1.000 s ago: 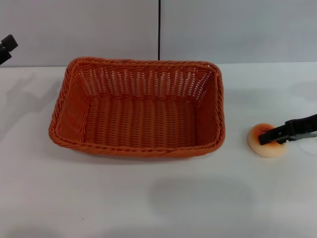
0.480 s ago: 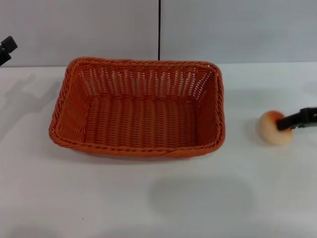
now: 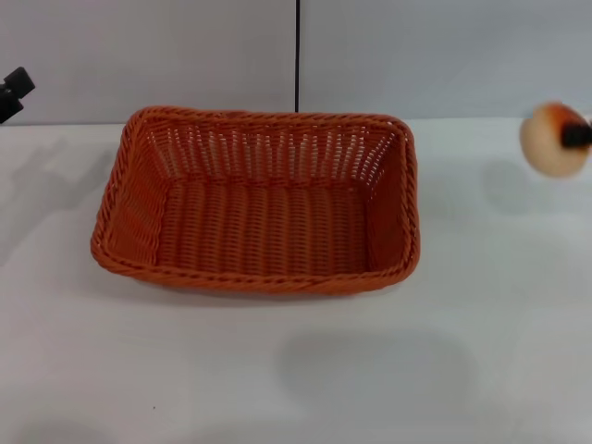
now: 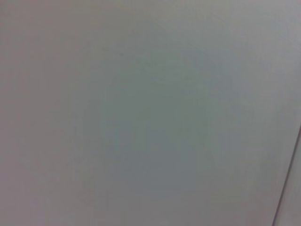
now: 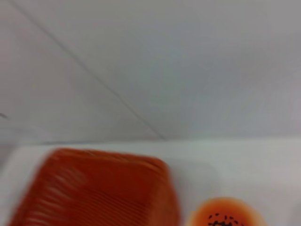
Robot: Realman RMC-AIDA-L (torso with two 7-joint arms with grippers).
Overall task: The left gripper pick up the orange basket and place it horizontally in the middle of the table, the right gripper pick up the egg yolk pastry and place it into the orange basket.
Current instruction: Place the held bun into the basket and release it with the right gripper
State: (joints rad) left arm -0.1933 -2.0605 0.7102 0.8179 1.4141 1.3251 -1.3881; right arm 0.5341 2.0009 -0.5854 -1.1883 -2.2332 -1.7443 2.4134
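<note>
The orange basket (image 3: pixel 259 199) lies lengthwise in the middle of the white table (image 3: pixel 277 370), empty; it also shows blurred in the right wrist view (image 5: pixel 94 188). At the far right of the head view the egg yolk pastry (image 3: pixel 550 139) hangs in the air above the table, held by my right gripper (image 3: pixel 577 135), of which only the black tip shows. The pastry's sesame-speckled top (image 5: pixel 225 216) appears low in the right wrist view. My left gripper (image 3: pixel 11 91) stays raised at the far left edge, away from the basket.
A grey back wall with a dark vertical seam (image 3: pixel 297 55) stands behind the table. The left wrist view shows only a plain grey surface.
My right gripper closed on the pastry, tipped it up off the table and has lifted it up and to the right. Basket and left gripper have not moved.
</note>
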